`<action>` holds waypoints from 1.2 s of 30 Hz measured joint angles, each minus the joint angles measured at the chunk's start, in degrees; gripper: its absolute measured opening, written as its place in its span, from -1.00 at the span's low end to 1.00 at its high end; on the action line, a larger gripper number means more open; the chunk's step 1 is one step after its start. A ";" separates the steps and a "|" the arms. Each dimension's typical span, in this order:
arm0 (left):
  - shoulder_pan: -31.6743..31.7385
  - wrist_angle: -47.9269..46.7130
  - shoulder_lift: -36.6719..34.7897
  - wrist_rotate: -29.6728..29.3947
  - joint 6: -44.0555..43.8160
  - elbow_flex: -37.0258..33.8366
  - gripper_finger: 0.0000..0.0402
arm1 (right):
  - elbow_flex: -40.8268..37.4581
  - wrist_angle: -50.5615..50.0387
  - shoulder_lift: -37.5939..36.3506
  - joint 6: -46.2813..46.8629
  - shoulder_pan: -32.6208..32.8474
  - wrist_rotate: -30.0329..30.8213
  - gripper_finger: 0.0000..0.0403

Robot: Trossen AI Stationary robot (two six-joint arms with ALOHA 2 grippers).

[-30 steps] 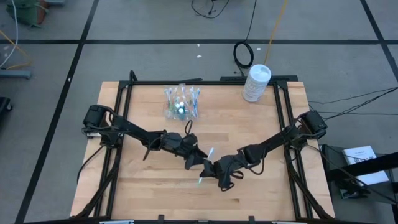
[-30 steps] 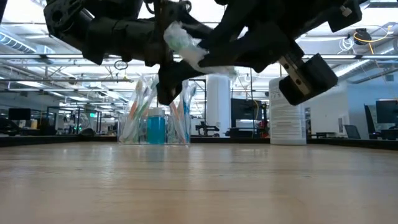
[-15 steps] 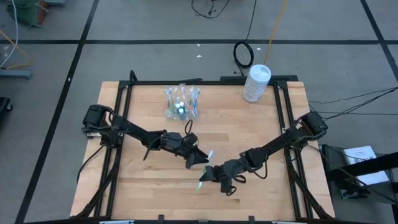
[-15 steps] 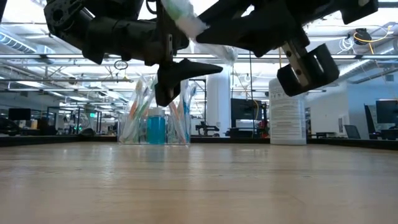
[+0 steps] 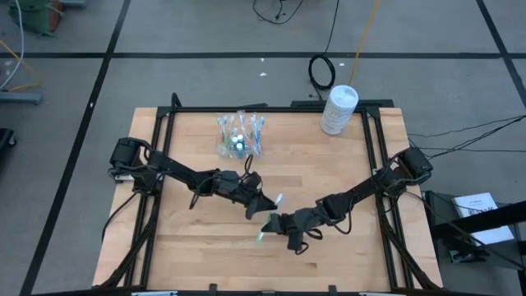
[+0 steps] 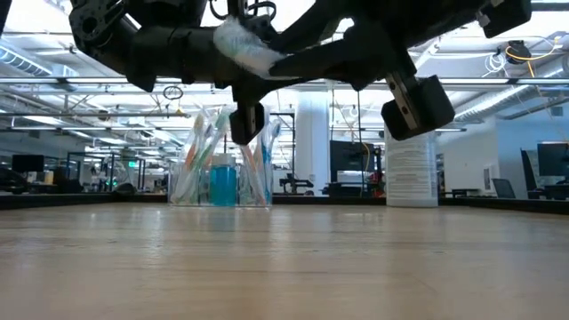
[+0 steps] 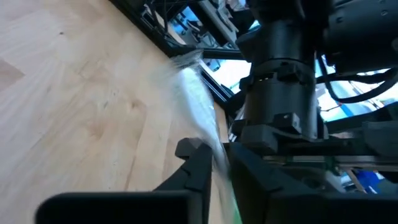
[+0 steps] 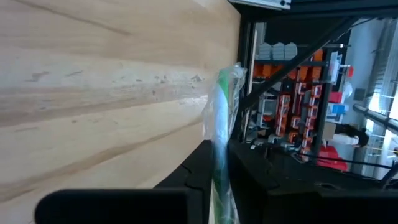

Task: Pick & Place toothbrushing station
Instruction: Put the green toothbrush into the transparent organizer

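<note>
From above, the clear toothbrushing station (image 5: pixel 239 136), filled with brushes, is seen at the table's (image 5: pixel 329 173) far edge, well apart from both grippers. Mid-table, a wrapped green toothbrush (image 5: pixel 269 217) is pinched by the left gripper (image 5: pixel 265 205) and right gripper (image 5: pixel 274 224). At table height, the station (image 6: pixel 222 171) stands upright. Each wrist view shows fingers clamped on the wrapper (image 7: pixel 198 106) (image 8: pixel 222 118).

Both grippers, left (image 5: pixel 265 206) and right (image 5: pixel 275 223), meet mid-table (image 5: pixel 197 247); the toothbrushing station (image 5: pixel 239 136) stands behind them, a tub (image 5: pixel 338 109) at the back-right corner.
</note>
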 joint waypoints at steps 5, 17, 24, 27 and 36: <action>0.33 -0.63 0.10 0.42 1.26 -0.10 -0.93 | 0.03 0.56 -0.01 1.44 -0.01 -0.15 -0.80; 3.04 -0.76 -0.05 5.62 4.43 -0.13 -0.97 | 0.11 1.48 -0.04 11.52 0.07 -0.09 -0.71; 6.26 -1.50 -0.05 9.42 5.43 -0.11 -0.92 | 0.09 3.74 -0.04 18.56 0.07 0.09 -0.52; 7.68 -1.45 -0.07 10.82 6.44 -0.11 -0.96 | 0.09 4.26 -0.04 21.43 0.07 1.57 -0.45; 9.73 -6.64 -4.88 11.03 15.14 -0.11 -0.91 | 0.07 -0.36 -4.06 32.41 -0.05 13.36 -0.40</action>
